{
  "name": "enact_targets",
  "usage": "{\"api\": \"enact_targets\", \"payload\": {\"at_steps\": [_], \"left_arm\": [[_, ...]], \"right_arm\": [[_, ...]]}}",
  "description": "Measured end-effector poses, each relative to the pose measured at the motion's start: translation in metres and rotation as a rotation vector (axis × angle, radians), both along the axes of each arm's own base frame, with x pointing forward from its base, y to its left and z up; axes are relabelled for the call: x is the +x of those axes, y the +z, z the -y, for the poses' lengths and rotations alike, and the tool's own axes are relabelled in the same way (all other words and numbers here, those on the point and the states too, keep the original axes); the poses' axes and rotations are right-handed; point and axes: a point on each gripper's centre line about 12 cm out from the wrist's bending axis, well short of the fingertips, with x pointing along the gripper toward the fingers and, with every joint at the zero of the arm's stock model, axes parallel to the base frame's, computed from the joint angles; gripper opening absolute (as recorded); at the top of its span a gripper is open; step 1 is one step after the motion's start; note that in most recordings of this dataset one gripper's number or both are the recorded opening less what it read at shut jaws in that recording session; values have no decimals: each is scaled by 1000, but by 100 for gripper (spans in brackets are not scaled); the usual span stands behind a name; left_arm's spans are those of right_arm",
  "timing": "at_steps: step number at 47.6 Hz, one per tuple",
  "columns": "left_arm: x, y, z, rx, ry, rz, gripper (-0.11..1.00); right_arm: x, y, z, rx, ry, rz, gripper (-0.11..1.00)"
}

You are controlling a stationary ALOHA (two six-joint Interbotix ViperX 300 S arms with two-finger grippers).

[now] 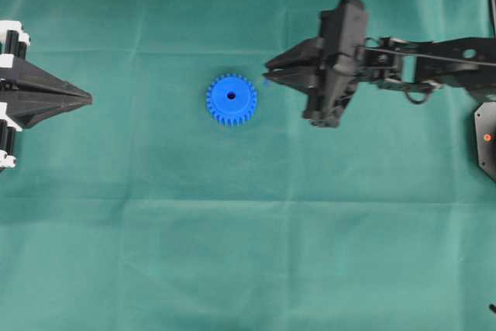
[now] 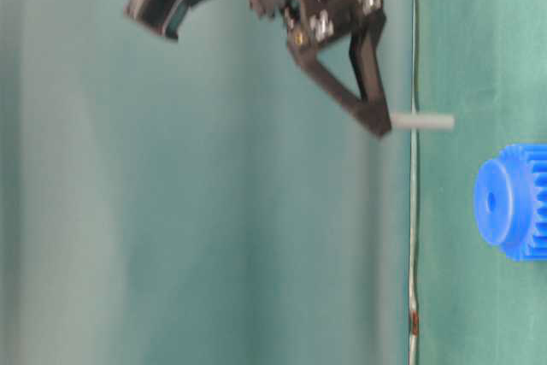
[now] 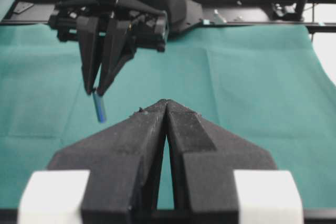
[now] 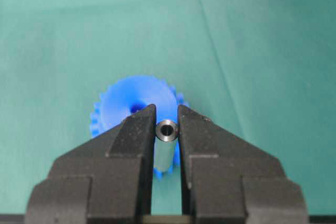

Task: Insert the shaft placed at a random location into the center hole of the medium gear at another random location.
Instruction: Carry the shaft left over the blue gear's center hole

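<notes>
The medium gear (image 1: 231, 99), bright blue and toothed, lies flat on the green cloth, and its dark center hole (image 1: 231, 96) is uncovered. My right gripper (image 1: 269, 75) hovers above the cloth just right of the gear, shut on the shaft (image 4: 167, 129). The shaft is a short silver pin that hangs tip-down from the fingertips (image 2: 421, 121). It is off to the side of the gear (image 2: 513, 201) and clear of the hole (image 2: 491, 200). In the right wrist view the gear (image 4: 134, 100) lies beyond the jaws. My left gripper (image 1: 87, 99) rests far left, shut with nothing in it (image 3: 166, 103).
Green cloth (image 1: 248, 253) covers the whole table. The right arm's black base plate (image 1: 486, 141) sits at the right edge. A black frame and the arm's base (image 3: 173, 3) stand along the far side in the left wrist view.
</notes>
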Motion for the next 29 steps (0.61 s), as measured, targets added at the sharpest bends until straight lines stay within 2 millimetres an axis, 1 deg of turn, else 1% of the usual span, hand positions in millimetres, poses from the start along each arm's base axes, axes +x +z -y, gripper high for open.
{"api": "enact_targets", "payload": {"at_steps": [10,16,23,29], "left_arm": [[0,0,0,-2,0,0,0],[0,0,0,-2,0,0,0],[0,0,0,-2,0,0,0],[0,0,0,-2,0,0,0]], "right_arm": [[27,-1,2,-2,6,11,13],[38,-2,0,-2,14,15,12],[46,-4,1,-2,15,15,12],[47,-6,1,-2,17,12,13]]}}
